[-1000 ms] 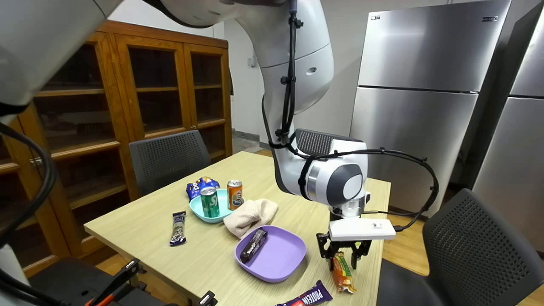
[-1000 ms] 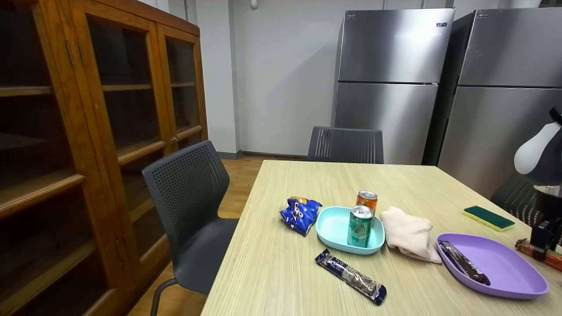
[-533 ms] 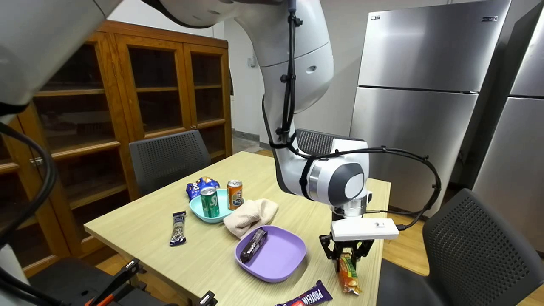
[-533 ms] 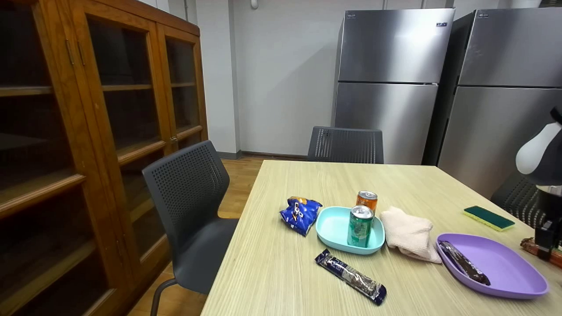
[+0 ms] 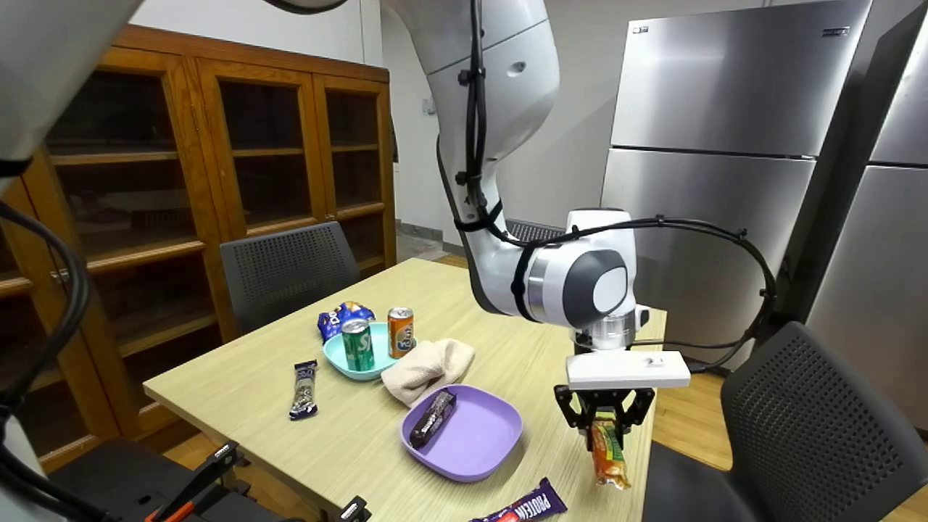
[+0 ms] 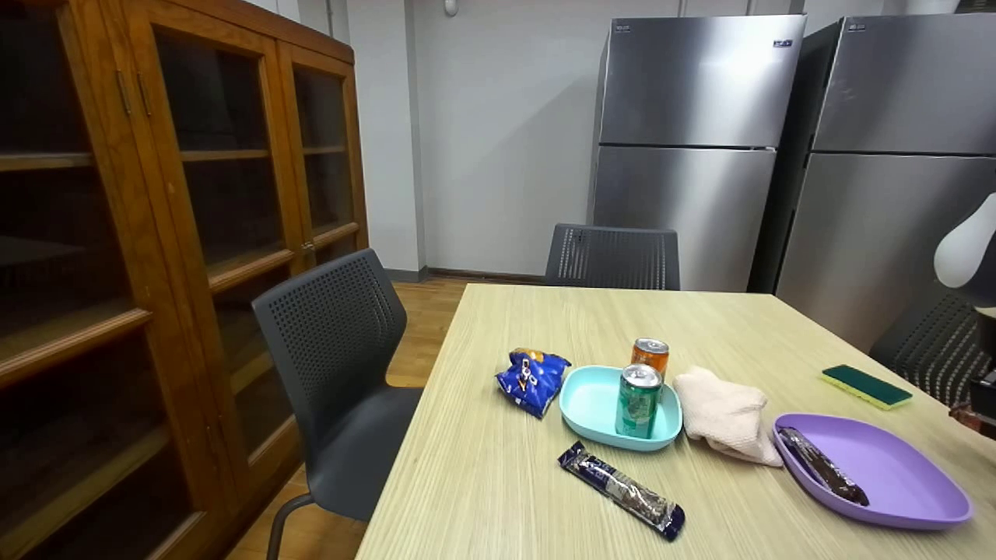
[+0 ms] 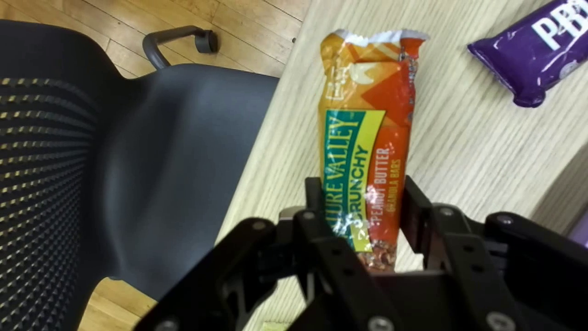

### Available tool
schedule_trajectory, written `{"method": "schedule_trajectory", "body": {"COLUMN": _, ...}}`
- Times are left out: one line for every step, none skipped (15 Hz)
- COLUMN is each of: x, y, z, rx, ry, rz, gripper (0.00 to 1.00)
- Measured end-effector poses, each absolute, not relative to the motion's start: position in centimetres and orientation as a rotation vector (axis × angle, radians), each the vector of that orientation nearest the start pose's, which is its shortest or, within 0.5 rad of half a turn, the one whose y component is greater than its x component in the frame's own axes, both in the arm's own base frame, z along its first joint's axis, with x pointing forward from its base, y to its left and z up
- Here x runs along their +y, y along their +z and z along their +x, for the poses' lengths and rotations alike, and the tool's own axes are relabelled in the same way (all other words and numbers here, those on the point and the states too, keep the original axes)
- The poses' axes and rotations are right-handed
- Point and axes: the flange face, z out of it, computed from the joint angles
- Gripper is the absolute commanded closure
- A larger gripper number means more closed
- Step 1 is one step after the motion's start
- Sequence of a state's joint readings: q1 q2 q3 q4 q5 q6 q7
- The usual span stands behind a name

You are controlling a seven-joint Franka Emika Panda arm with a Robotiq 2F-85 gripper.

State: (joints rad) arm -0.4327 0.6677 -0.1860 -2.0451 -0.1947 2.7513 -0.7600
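a slim granola bar in a glossy, crinkled orange, green and yellow wrapper point(image 7: 367, 115) is between the two fingers of the black gripper point(image 7: 363, 197), which grasps it by its long sides towards one end. in the wrist view most of its length sticks out past the fingertips, its pale crimped end farthest off. in an exterior view the bar shows below the white, flat housing point(image 5: 627, 370), over the pale wood-grain table point(image 5: 522, 370) near its edge. near it lies a shiny purple foil-wrapped protein bar point(image 7: 542, 50); farther in, a smooth lilac plate point(image 5: 486, 438), a rounded square, bears a dark brown wrapped bar point(image 5: 433, 418). a soft, rumpled cream cloth point(image 5: 435, 366) is bunched against the plate, next to a shallow turquoise dish point(image 6: 595, 412) holding an upright green metal can point(image 6: 639, 404); an orange metal can point(image 5: 401, 332) stands close to the green one. farther out are a puffy blue snack bag point(image 6: 534, 381), a navy and silvery wrapped bar point(image 6: 622, 490) and a flat green-and-yellow sponge point(image 6: 866, 386). a dark grey chair with a perforated back point(image 7: 151, 174) stands by the table's edge.
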Motion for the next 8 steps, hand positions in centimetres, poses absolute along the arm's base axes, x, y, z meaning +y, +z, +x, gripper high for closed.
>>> {"method": "schedule_trajectory", "body": {"x": -33.1, "y": 12.1, "z": 48.2, "rx": -0.589, "ry": 0.146, "rz": -3.259, "gripper": 0.83}}
{"method": "schedule_trajectory", "body": {"x": -32.6, "y": 12.5, "z": 48.2, "rx": -0.598, "ry": 0.143, "rz": -3.256, "gripper": 0.83}}
{"method": "schedule_trajectory", "body": {"x": -32.0, "y": 12.9, "z": 48.1, "rx": -0.614, "ry": 0.141, "rz": -3.252, "gripper": 0.83}}
{"method": "schedule_trajectory", "body": {"x": -31.3, "y": 13.2, "z": 48.1, "rx": -0.644, "ry": 0.134, "rz": -3.252, "gripper": 0.83}}
{"method": "schedule_trajectory", "body": {"x": -30.7, "y": 13.4, "z": 48.1, "rx": -0.695, "ry": 0.117, "rz": -3.256, "gripper": 0.83}}
{"method": "schedule_trajectory", "body": {"x": -30.0, "y": 13.6, "z": 48.2, "rx": -0.757, "ry": 0.097, "rz": -3.261, "gripper": 0.83}}
{"method": "schedule_trajectory", "body": {"x": -29.3, "y": 13.7, "z": 48.2, "rx": -0.817, "ry": 0.079, "rz": -3.262, "gripper": 0.83}}
{"method": "schedule_trajectory", "body": {"x": -28.5, "y": 13.8, "z": 48.2, "rx": -0.880, "ry": 0.060, "rz": -3.261, "gripper": 0.83}}
